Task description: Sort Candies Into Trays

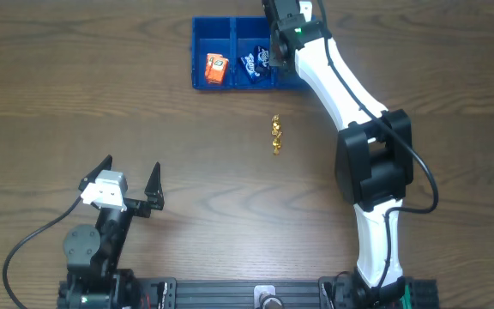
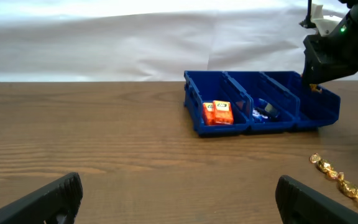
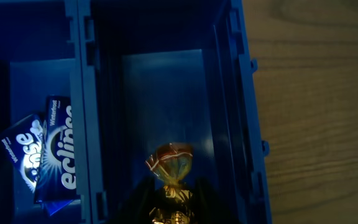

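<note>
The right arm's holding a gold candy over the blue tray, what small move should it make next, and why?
Probably open the fingers of the right gripper. The gold candy hangs in them above the bare floor of the end compartment of the tray, beside the one holding blue packets, so it should drop in.

We're looking at a brown wood-grain table (image 1: 101, 103). Sitting flat on it at the far side, we've got a blue tray (image 1: 195, 51) with three compartments side by side. Nearer the middle, well apart from the tray, a short string of gold-wrapped candies (image 1: 276, 136) lies on the bare wood.
</note>
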You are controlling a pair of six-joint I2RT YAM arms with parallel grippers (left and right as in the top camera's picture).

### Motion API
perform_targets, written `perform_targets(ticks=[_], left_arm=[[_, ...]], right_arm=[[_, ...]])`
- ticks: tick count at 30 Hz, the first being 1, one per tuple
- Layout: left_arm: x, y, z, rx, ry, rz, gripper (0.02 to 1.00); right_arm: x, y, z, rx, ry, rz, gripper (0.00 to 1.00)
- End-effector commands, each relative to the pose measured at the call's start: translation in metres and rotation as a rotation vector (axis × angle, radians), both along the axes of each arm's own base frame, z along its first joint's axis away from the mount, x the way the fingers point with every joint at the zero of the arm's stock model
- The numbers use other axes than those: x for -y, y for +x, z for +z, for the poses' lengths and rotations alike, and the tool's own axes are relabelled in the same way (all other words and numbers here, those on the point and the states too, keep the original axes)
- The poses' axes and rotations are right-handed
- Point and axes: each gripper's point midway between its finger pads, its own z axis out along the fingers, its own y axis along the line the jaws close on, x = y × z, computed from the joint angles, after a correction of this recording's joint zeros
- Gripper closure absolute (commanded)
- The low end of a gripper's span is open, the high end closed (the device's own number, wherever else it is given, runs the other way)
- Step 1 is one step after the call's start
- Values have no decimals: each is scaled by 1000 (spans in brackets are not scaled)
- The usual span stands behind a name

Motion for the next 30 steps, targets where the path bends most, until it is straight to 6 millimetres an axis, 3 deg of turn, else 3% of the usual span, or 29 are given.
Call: perform_targets(ticks=[1, 2, 6, 11, 14, 16, 19, 22, 27, 30], left_arm=[[3, -1, -16, -41, 13, -22, 20], [3, -1, -16, -41, 13, -23, 20], [3, -1, -16, -41, 13, -22, 20], [3, -1, -16, -41, 13, -22, 20], [3, -1, -16, -41, 13, -22, 20], [3, -1, -16, -41, 13, -22, 20], [3, -1, -16, -41, 13, -22, 23], [3, -1, -16, -41, 13, -22, 23], [3, -1, -16, -41, 13, -22, 20], [3, -1, -16, -41, 13, -23, 20]], right_arm=[[6, 0, -3, -6, -19, -3, 69], [6, 0, -3, -6, -19, -2, 1], [4, 0, -1, -6, -5, 4, 1], [4, -7, 24, 11, 17, 9, 1], [1, -30, 40, -31, 22, 20, 1], [-4, -58, 42, -109, 38, -7, 1], [-25, -101, 28, -283, 98, 20, 1], [-41, -138, 1, -429, 127, 63, 1], [-54, -181, -53, -565, 136, 97, 1], [-59, -197, -79, -583, 134, 91, 1]])
